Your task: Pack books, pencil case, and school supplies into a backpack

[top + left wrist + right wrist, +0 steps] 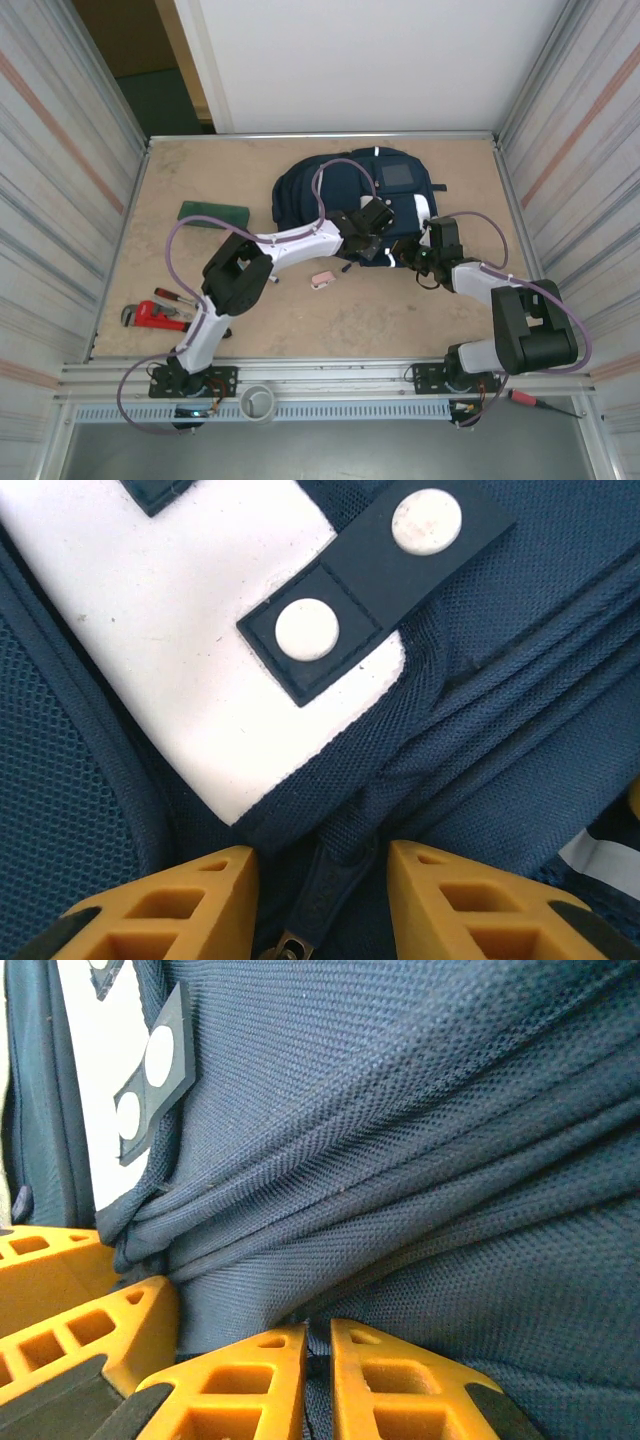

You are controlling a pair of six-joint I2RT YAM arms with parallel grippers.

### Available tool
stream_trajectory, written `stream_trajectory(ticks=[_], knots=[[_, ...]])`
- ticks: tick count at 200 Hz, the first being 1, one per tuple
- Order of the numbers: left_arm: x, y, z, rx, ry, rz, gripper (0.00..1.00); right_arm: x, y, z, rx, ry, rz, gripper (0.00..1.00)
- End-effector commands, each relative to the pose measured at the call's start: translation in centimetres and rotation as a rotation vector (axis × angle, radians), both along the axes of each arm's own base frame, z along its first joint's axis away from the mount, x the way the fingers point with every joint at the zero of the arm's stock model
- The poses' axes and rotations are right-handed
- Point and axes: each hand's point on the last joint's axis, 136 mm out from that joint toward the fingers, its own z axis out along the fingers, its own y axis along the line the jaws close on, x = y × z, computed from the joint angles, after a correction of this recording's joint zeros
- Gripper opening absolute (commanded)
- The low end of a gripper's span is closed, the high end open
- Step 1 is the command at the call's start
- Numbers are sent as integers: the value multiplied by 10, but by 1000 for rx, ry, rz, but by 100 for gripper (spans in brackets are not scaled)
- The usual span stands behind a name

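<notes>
My left claw (320, 858) was closed on the backpack (312, 190). Its two yellow fingers (190, 905), moulded with hollow triangular cells, stood a little apart, and between them a thick ridge of the navy fabric was squeezed together with the zip pull (316, 898), a narrow dark tab with a small metal piece at its lower end. The wrinkles of the cloth ran together toward that gap. Just above it was a smooth white patch (170, 650) with a rounded corner and a stitched border. Over its edge lay a flat navy tab (370, 580) carrying two round white studs (307, 629). To the left of the patch the fabric became a coarser open mesh (50, 810). My right claw (318, 1332) was almost fully closed, with only a thin slit between its tips, and it pinched a fold of the same finely woven navy cloth, from which long soft folds spread out. In the right wrist view the yellow fingers of my left claw were just beside it, with cloth bunched against them. From above, the backpack lay flat at the far middle of the pale, speckled wooden surface (400, 320), a grey square patch (398, 176) on top, and both claws were at its near edge. A small pale pink oblong with rounded corners lay on the surface just in front of the backpack. The long dark green pencil case lay near the backpack's left side. A red pipe wrench (150, 316) lay at the near left.
</notes>
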Motion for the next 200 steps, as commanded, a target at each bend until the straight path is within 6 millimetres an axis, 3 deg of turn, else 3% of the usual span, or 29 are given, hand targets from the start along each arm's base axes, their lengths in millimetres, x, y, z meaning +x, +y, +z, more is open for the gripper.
stream_trajectory(ticks=[1,27,55,111,200], knots=[[10,9,-12,35,9,29,40,-12,5,-15,-18,56,40,14],[13,10,-18,50,20,34,39,-13,4,-18,-26,69,40,13],[14,14,-24,82,18,33,29,-13,5,-16,-23,67,48,13],[18,14,11,89,-64,1,12,-12,5,-14,-29,70,48,13],[8,15,24,20,-46,-18,0,-11,2,-15,-40,66,35,13]])
